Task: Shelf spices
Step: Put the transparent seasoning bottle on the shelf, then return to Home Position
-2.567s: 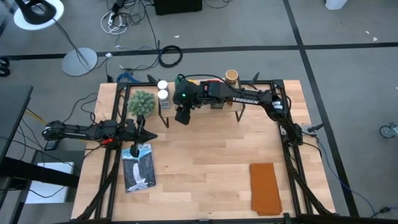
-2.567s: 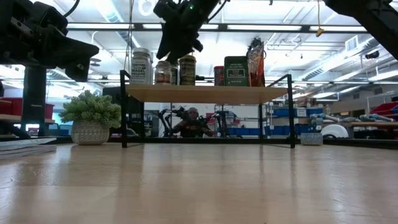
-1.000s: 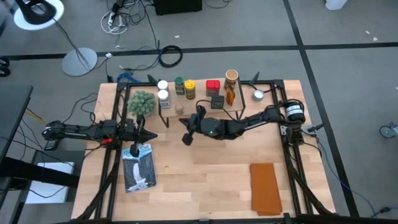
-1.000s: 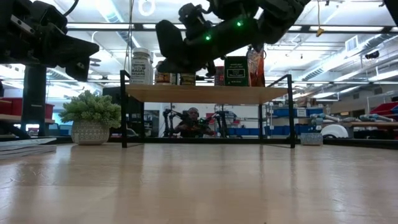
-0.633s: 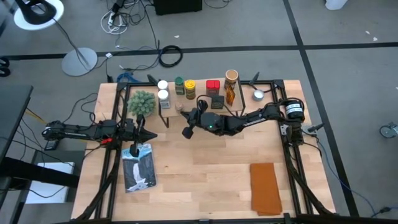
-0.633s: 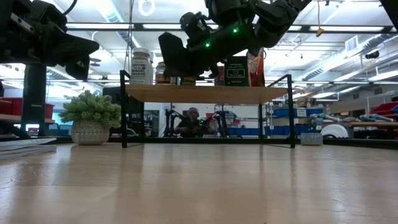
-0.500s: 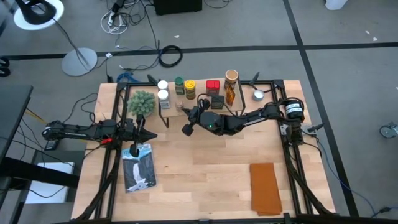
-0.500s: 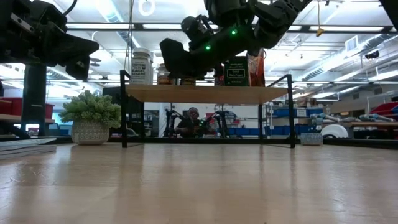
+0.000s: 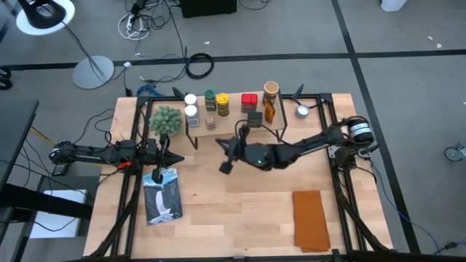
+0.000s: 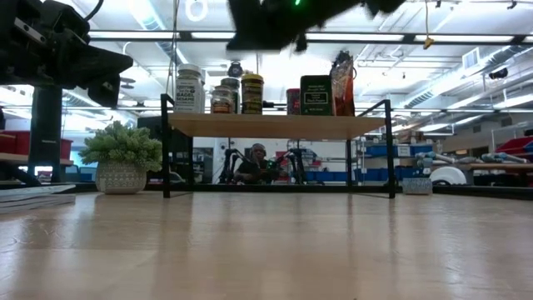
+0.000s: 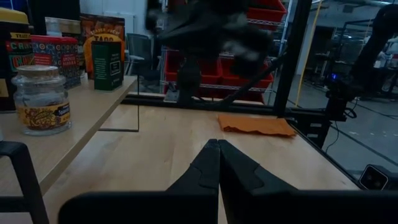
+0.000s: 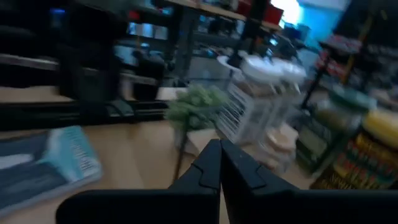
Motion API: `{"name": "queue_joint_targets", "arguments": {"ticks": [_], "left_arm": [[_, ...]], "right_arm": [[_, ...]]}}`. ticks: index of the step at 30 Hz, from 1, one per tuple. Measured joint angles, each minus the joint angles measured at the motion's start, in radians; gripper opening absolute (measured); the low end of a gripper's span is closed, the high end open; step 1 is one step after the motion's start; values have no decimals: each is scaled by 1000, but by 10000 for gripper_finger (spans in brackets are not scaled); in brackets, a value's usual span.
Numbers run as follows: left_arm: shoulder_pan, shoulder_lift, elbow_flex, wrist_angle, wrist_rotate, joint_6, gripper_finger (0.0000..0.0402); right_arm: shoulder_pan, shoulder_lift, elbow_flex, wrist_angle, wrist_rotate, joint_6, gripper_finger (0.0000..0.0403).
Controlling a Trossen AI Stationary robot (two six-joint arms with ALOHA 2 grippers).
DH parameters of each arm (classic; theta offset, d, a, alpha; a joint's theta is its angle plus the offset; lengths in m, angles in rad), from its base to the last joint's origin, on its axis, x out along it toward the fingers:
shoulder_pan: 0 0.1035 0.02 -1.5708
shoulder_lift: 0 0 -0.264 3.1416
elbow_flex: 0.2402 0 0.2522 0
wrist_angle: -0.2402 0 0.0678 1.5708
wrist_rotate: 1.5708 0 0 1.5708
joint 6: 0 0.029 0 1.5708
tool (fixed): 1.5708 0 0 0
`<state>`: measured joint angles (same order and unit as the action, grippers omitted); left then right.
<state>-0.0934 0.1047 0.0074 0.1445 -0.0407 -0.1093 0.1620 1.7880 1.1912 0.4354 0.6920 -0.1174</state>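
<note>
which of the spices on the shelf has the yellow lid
The yellow-lidded jar in the back row of the shelf, just right of the green-lidded jar. Its bright yellow lid stands out from the white lids further left and the red tin to its right.

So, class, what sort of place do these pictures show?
Probably a robotics lab or workshop: a framed wooden table with two robot arms, loose cables on the floor, and storage racks behind the spice shelf.

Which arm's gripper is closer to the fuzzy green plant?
Left. The left gripper sits just in front of the plant, near the magazine. The right gripper hangs farther off, in front of the shelf.
</note>
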Motion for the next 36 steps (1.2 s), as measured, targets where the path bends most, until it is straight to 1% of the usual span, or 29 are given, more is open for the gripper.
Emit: {"name": "queue_joint_targets", "arguments": {"ticks": [4, 8, 12, 14, 16, 18, 20, 22, 25, 29, 33, 36], "left_arm": [[0, 0, 0, 0, 0, 0, 8], [0, 0, 0, 0, 0, 0, 8], [0, 0, 0, 0, 0, 0, 8], [0, 0, 0, 0, 0, 0, 8], [0, 0, 0, 0, 0, 0, 8], [0, 0, 0, 0, 0, 0, 8], [0, 0, 0, 0, 0, 0, 8], [0, 0, 0, 0, 0, 0, 8], [0, 0, 0, 0, 0, 0, 8], [0, 0, 0, 0, 0, 0, 8], [0, 0, 0, 0, 0, 0, 8], [0, 0, 0, 1, 0, 0, 8]], "right_arm": [[66, -84, 0, -95, 0, -74, 6], [128, -154, 0, -282, 0, -57, 4], [192, -197, 0, -567, -21, 189, 4], [209, -200, 0, -694, -73, 289, 7], [210, -201, -15, -740, -127, 363, 8], [201, -204, -62, -698, -213, 377, 8], [186, -215, -140, -598, -317, 370, 7], [168, -237, -241, -432, -406, 359, 6], [137, -288, -427, -173, -486, 357, 6], [107, -400, -680, 125, -503, 350, 5], [66, -555, -885, 282, -494, 359, 5], [43, -687, -999, 350, -488, 359, 6]]}}
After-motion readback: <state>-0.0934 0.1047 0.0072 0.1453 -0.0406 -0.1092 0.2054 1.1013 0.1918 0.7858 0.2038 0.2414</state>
